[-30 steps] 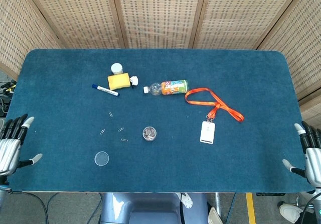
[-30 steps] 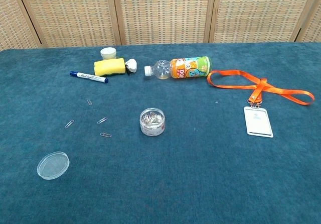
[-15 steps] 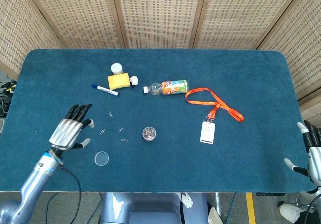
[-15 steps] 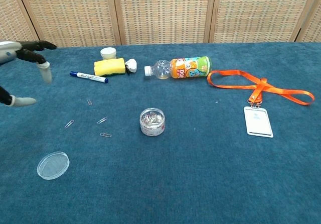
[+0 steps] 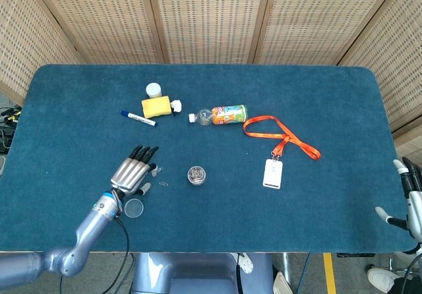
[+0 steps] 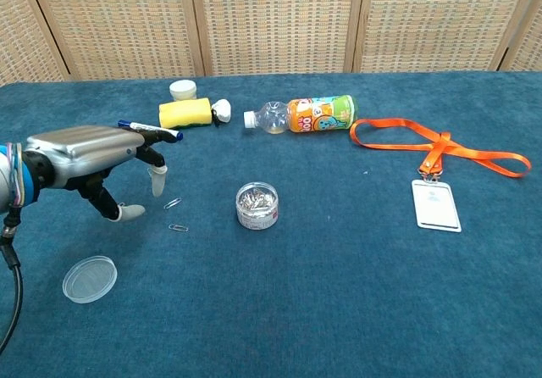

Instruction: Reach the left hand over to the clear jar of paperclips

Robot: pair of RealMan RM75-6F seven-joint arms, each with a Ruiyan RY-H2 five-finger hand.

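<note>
The clear jar of paperclips (image 5: 196, 175) (image 6: 257, 206) stands open-topped near the middle of the blue table. Its round clear lid (image 5: 134, 207) (image 6: 89, 278) lies to the front left. My left hand (image 5: 134, 170) (image 6: 95, 165) hovers over the table left of the jar, palm down, fingers spread and holding nothing. A gap remains between its fingertips and the jar. Loose paperclips (image 6: 176, 215) lie below the hand. My right hand (image 5: 409, 198) shows only at the right edge of the head view, fingers apart, empty.
At the back lie a blue marker (image 5: 138, 118), a yellow sponge-like block (image 5: 156, 106) with a white cap (image 5: 153, 89) behind it, and a juice bottle (image 5: 221, 115) on its side. An orange lanyard (image 5: 280, 136) with a white badge (image 5: 272, 173) lies right of the jar.
My left hand has swept from the table's left edge rightward and inward, now over the loose paperclips, close to the jar. The right hand has stayed put at the frame edge.
</note>
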